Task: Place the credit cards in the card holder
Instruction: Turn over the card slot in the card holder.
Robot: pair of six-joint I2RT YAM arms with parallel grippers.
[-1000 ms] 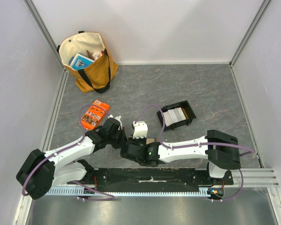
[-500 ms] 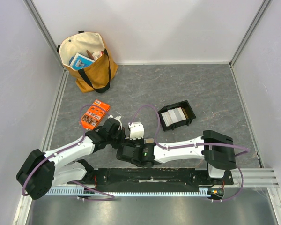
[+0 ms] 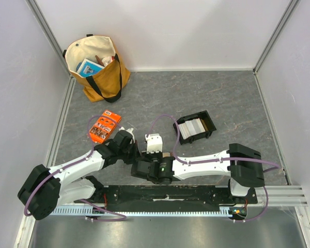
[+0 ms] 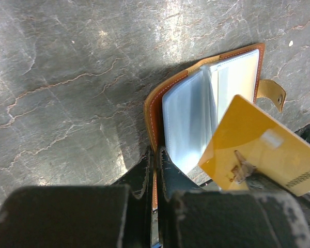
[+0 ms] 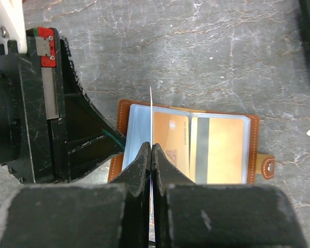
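Observation:
The card holder (image 5: 252, 135) is a tan-brown leather wallet lying open on the grey table, with clear sleeves and a snap strap on its right. One yellow card sits in its right sleeve. My left gripper (image 4: 156, 155) is shut on the wallet's brown cover edge (image 4: 152, 108). My right gripper (image 5: 151, 147) is shut on a credit card (image 5: 151, 111), seen edge-on over the wallet's left sleeves. In the left wrist view this card (image 4: 263, 147) looks yellow-orange and hangs tilted over the open wallet. In the top view both grippers (image 3: 138, 151) meet near the front and hide the wallet.
A black open tray (image 3: 209, 123) with pale cards (image 3: 192, 127) stands to the right of the grippers. An orange printed packet (image 3: 104, 126) lies to the left. A tan tote bag (image 3: 98, 67) stands at the back left. White walls enclose the table.
My right wrist shifted slightly left and then back right over the wallet. The left arm has stayed still, holding the wallet.

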